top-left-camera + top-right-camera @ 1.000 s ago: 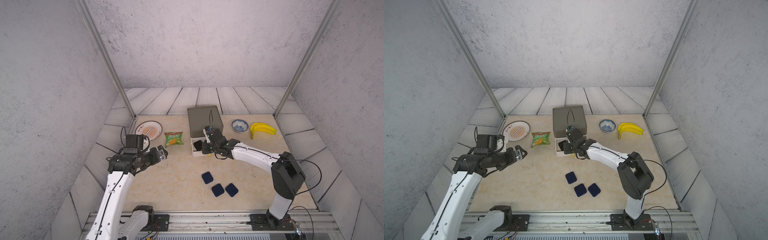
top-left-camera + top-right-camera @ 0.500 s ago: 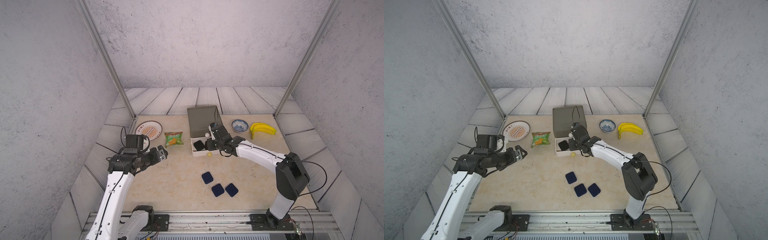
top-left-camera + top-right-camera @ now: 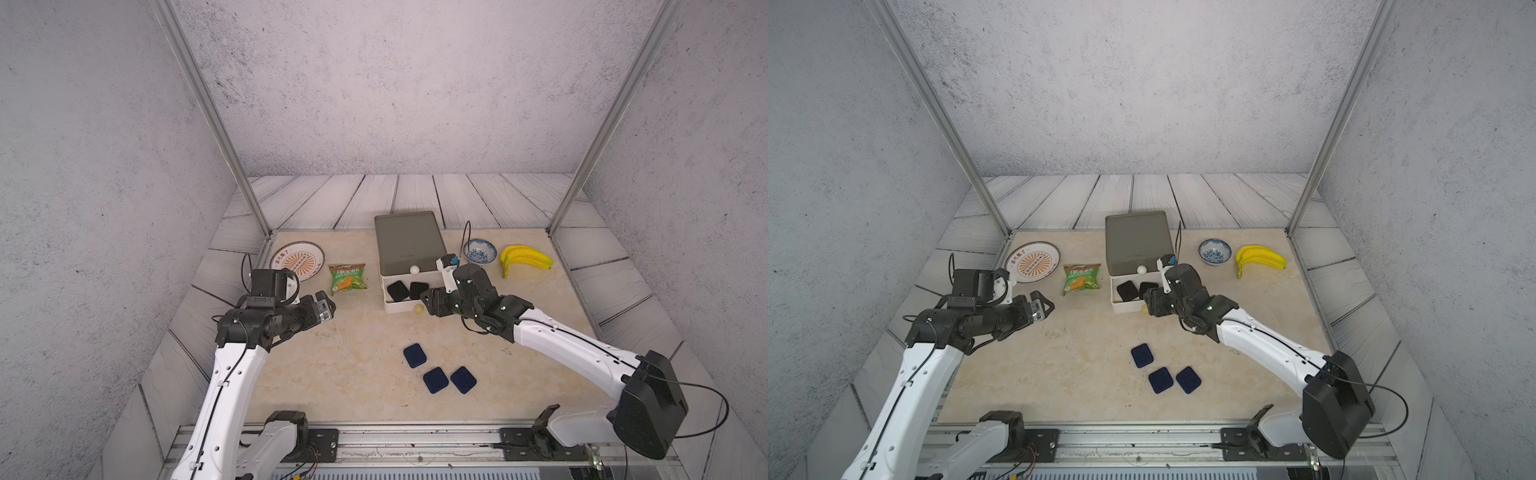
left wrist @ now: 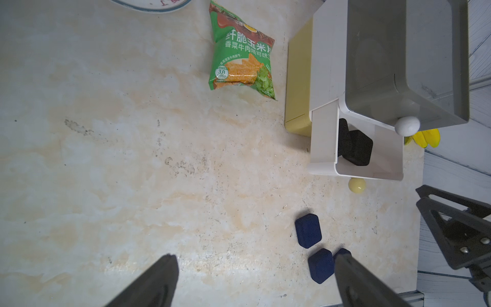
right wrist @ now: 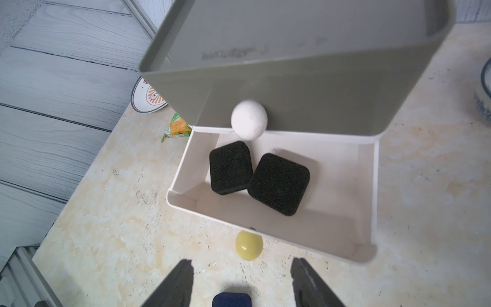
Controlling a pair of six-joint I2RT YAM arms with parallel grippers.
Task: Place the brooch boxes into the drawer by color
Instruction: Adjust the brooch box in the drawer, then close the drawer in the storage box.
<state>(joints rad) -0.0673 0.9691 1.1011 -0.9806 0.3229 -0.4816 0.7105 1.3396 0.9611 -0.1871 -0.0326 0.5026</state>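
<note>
Because the white drawer (image 5: 265,228) sits open with two black boxes (image 5: 230,167) inside, the spread, empty right gripper (image 5: 241,265) beside it might wrongly drop a blue box (image 3: 414,356) from in front there; the left gripper (image 4: 256,257) is spread too.

right gripper (image 5: 241,268): my jaws gone from shut to apart | arm: I've drawn back from over white drawer (image 3: 405,306) to its front, by yellow knob (image 3: 419,308) | drawer: second black box (image 3: 417,289) now lies beside first black box (image 3: 397,290)
</note>
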